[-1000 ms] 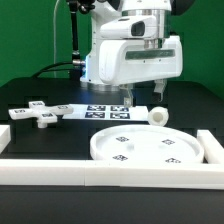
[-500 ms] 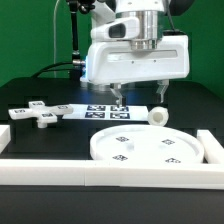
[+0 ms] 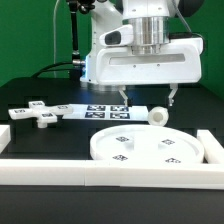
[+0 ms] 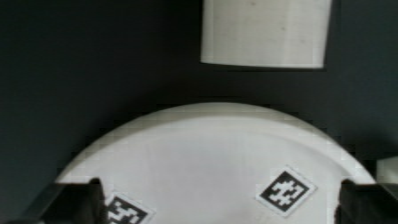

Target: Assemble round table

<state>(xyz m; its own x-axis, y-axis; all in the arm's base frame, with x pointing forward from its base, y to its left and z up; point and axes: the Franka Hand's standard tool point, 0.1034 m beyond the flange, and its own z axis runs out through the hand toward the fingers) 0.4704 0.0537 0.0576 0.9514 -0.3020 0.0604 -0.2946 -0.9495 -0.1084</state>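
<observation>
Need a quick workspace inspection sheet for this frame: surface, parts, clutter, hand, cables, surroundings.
Surface: black table, fenced by white border bars; marker board lies flat.
Job's things: round disc flat, tags up; cylinder leg on its side, apart from it; cross foot at the exterior view's left.
Clutter: nothing seen.
Grippers: hand open, empty, above the disc's edge near the leg.
Cables: black cable behind the arm.
Surroundings: green backdrop.

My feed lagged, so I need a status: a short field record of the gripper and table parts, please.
gripper: open, empty, hovering above leg and disc
leg: lying on its side, just behind the disc
disc: lying flat, tags up
foot: exterior view's left, apart from the others
marker board: between foot and leg
</observation>
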